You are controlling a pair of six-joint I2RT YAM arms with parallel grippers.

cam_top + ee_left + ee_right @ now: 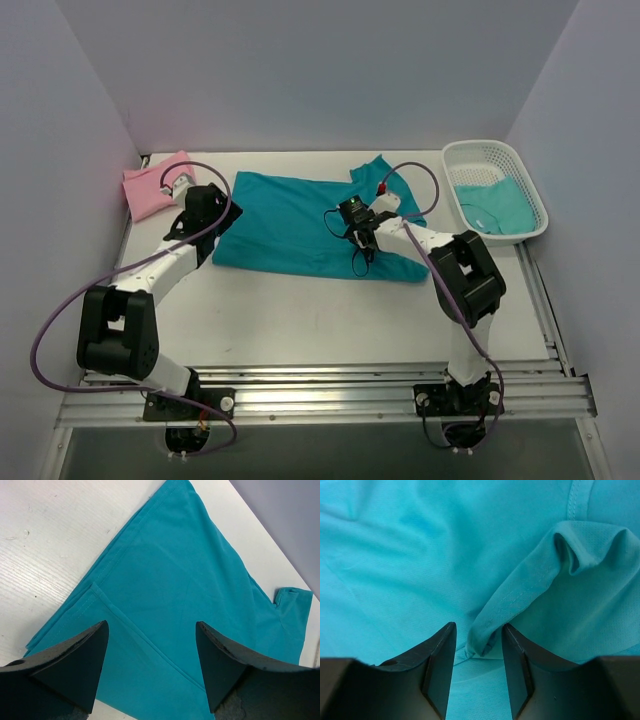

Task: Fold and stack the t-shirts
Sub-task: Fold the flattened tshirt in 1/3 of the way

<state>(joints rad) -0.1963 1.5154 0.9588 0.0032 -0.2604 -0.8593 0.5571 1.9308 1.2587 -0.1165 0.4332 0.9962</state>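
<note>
Straddling teal t-shirt (410, 555) ridge, right end effector (479, 626), wrist view only

Left arm (150, 268) and right arm (425, 238) have white links, black joints, purple cables (40, 350), black wedge-shaped fingers (70, 665).

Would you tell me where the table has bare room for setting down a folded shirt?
The white table is bare between the spread teal t-shirt and the arm bases. The back is crowded: folded pink t-shirt left, white mesh basket right.
</note>
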